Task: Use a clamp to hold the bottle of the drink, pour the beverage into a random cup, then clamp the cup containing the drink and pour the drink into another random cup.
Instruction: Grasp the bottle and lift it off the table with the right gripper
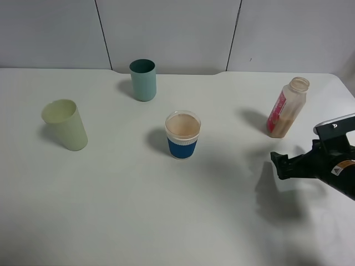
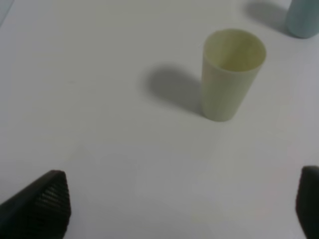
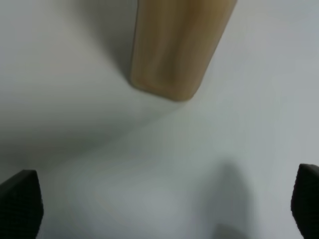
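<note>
On the white table the bottle stands at the far right, with its neck open and no cap on it. Its red-pink label is on the side that faces left, and some beige liquid sits in its lower part. The right claw is on the near side of the bottle, close to the right edge of the table, and it is not touching the bottle. In the right wrist view the two black fingertips of this claw stand wide apart with nothing between them. The bottle is in front of them, and bare table lies between the two.

The short cup with the blue band is around the middle of the table. It stands upright, and it looks tan inside below the white rim. The teal tumbler stands farther back and a little to the left of this cup, well apart from it. The pale green tumbler stands at the left side of the table.

The left claw shows only in its own wrist view. Its ribbed black fingertips are also spread apart and they hold nothing. The pale green tumbler stands beyond them on the table, not between them. One edge of the teal tumbler shows farther off, at the corner of that view
</note>
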